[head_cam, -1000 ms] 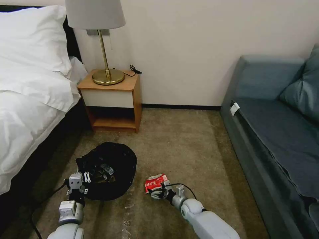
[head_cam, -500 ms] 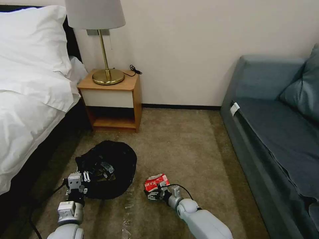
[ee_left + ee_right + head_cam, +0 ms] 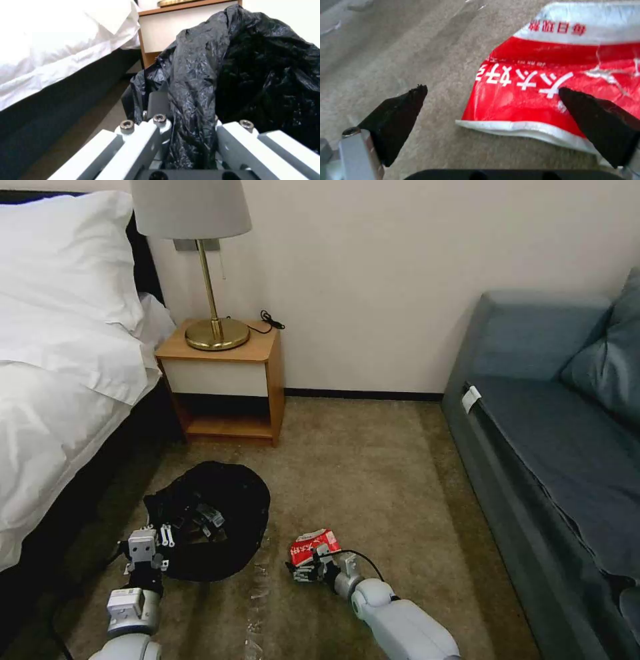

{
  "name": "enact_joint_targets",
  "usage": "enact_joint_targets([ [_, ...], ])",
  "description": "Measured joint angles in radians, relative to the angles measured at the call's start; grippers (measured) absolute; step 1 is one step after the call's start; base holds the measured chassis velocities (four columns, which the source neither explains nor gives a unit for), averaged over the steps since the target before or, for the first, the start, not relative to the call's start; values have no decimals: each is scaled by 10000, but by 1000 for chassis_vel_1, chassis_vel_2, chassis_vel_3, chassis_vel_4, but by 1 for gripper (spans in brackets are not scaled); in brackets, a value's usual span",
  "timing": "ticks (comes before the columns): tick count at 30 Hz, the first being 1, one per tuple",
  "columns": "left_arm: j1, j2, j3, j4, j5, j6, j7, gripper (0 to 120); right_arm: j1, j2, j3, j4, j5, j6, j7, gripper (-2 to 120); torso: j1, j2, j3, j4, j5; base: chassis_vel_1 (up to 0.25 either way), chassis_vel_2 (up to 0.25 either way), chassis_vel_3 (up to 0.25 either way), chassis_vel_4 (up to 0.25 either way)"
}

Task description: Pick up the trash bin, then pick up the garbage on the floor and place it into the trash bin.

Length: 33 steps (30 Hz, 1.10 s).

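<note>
Right hand (image 3: 303, 570) down at carpet level, spread wide, nothing held yet. Straddles the near edge of the red-and-white packet (image 3: 313, 545): in the right wrist view one black fingertip (image 3: 596, 120) over the red print, the other over bare carpet (image 3: 373, 480) just beside it. Compared with a second ago, drawn slightly toward the robot and a little to the left, with the packet lying flat in the same spot. Reads as a small re-aiming before a pinch, not a grasp; the packet still to be picked up.

Left hand (image 3: 150, 547) clamped on the near rim of the trash bin (image 3: 220, 493), black liner (image 3: 253, 62) bunched between the fingers in the left wrist view. Shifted a little to the left over the same second, bin going along with it, so the grip appears sound and the bin secured. Some pale, glinting pieces visible inside the liner from the head view; likely litter already collected, though too small to name.

Bin mouth near the packet on the robot's left, a short carry once the pinch closes. Thin, flat packet on pile carpet: a risk of the fingertips sliding over it.

Beyond: bed (image 3: 53, 400) to the left, nightstand (image 3: 227, 373) against the wall, blue sofa (image 3: 553, 447) well apart on the right.
</note>
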Motion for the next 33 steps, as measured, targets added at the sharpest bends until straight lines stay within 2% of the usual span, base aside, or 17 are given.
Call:
enact_joint_targets([
  [15, -14, 14, -149, -56, -60, -12, 13, 4, 159, 150, 13, -449, -801, -167, 662, 100, 0, 0, -1, 0, 1, 0, 0, 0, 0],
  [17, 5, 12, -152, -56, -60, -12, 15, 4, 147, 174, 12, -467, -810, -180, 678, 96, 0, 1, -1, 0, 0, 0, 0, 0, 0],
  [18, 16, 10, -154, -56, -60, -12, 17, 4, 136, 189, 14, -476, -806, -192, 684, 90, 0, 1, -1, -2, -1, 0, 0, 0, 0],
  [20, 18, 8, -155, -57, -60, -12, 18, 4, 133, 193, 17, -476, -802, -195, 684, 88, 0, 0, -1, -3, -1, 0, 0, 0, 0],
  [22, 28, -4, -150, -60, -54, -14, 20, 4, 105, 188, 23, -474, -769, -199, 679, 75, 0, 1, -2, -4, -2, 0, 0, 0, 0],
  [25, 34, -17, -140, -60, -47, -18, 22, 4, 85, 163, 26, -468, -754, -197, 669, 68, 0, 1, -2, -3, -1, 0, 0, 0, 0],
  [27, 36, -26, -136, -58, -45, -31, 25, 4, 71, 129, 33, -465, -735, -196, 660, 57, 0, 1, -2, -3, 0, 0, 0, 0, 0],
  [31, 50, -27, -143, -58, -51, -37, 27, 4, 61, 108, 45, -466, -727, -195, 644, 48, 0, 1, -2, -2, 0, 0, 0, 0, 0],
  [33, 69, -10, -165, -60, -76, -44, 33, 4, 29, 106, 55, -468, -723, -194, 613, 35, 0, 1, -2, -1, 2, 0, 0, 0, 0],
])
